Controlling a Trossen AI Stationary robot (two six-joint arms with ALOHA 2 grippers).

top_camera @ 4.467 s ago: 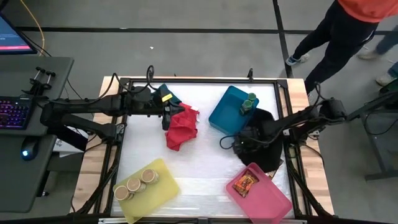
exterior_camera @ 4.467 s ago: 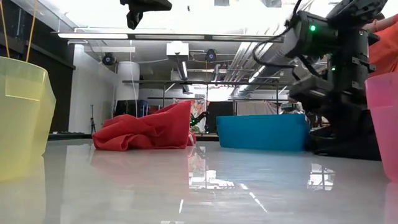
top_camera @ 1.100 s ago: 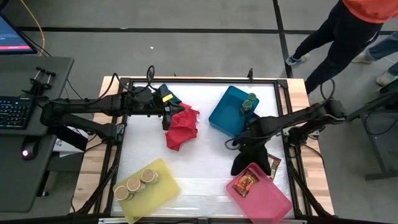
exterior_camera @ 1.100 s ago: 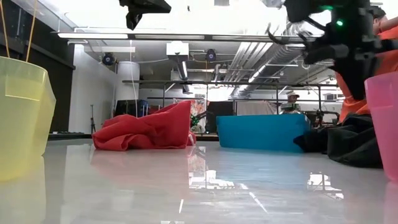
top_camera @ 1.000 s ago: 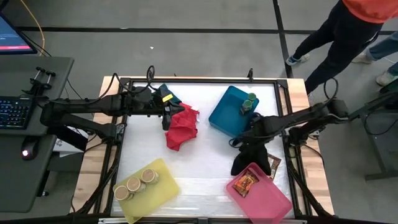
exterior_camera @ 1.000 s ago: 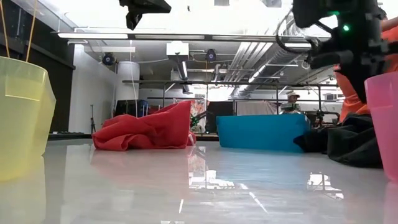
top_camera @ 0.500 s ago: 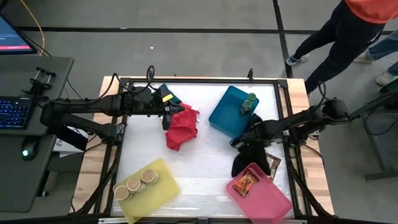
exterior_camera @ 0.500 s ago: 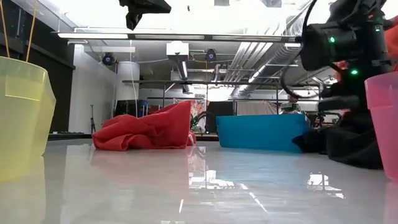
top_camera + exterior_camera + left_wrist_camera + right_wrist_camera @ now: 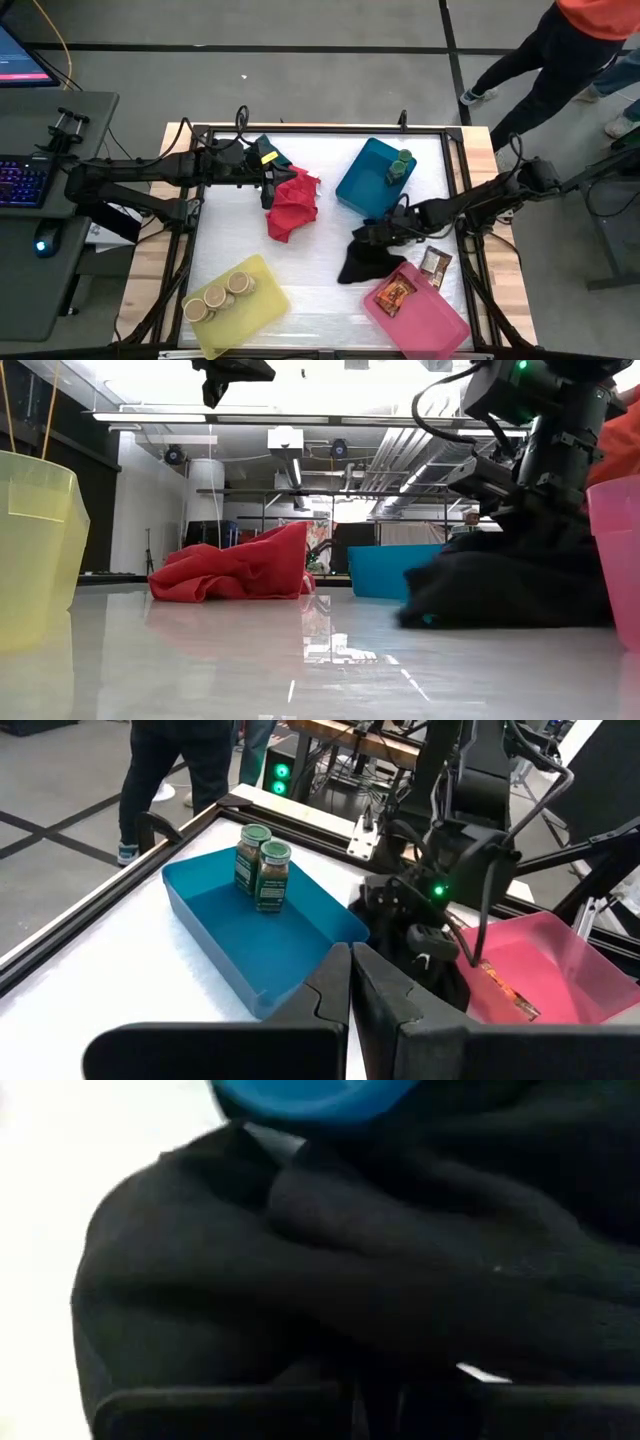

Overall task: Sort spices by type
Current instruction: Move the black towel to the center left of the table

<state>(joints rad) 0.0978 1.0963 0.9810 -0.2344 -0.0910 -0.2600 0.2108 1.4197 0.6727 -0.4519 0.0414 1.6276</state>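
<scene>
One loose packet (image 9: 433,262) lies bare just beside the right gripper (image 9: 372,238), which pinches the black cloth (image 9: 362,262); dragging that cloth leaves the packet in place on the table (image 9: 320,200).

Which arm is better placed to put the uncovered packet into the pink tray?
Probably the right. Its end effector is on the black cloth, close to the loose packet and the pink tray. The left end effector waits far off by the red cloth.
</scene>
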